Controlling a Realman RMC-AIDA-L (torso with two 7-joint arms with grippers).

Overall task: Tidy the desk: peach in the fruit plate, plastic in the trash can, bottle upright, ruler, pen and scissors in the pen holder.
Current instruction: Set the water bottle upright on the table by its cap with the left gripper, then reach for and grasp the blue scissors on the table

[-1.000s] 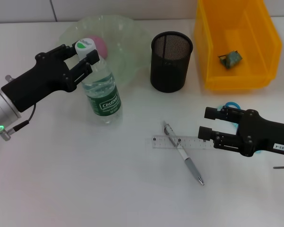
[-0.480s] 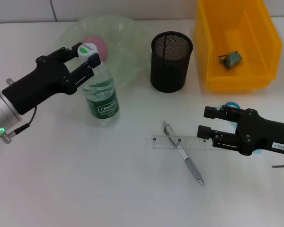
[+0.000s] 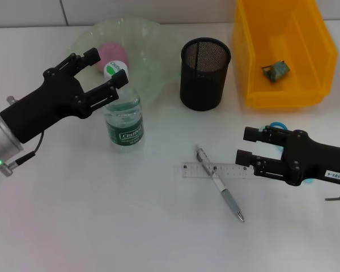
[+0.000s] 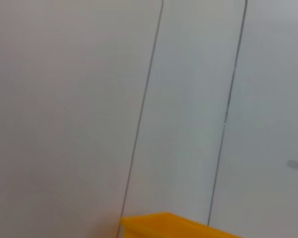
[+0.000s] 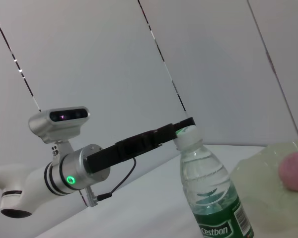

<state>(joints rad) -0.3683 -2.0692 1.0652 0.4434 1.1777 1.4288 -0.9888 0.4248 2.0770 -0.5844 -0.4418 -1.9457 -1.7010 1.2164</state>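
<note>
Upright bottle [image 3: 123, 110] on the worktop [image 3: 102, 215], its cap between the left gripper [image 3: 104, 69]'s spread fingers; fruit plate [image 3: 147, 51] with peach [image 3: 111, 54] just behind. Pen holder [image 3: 204, 73] back centre, trash can [image 3: 283, 54] far right. Pen [image 3: 221, 184] crosses ruler [image 3: 218, 170] beside the right gripper [image 3: 245, 146], fingers apart, over the scissors [image 3: 276, 127].

The bottle [image 3: 123, 116] carries a green label reading "Cestbon".

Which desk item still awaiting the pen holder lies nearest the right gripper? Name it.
The scissors: their blue handles show right behind the right gripper, while the ruler and pen lie farther out.
</note>
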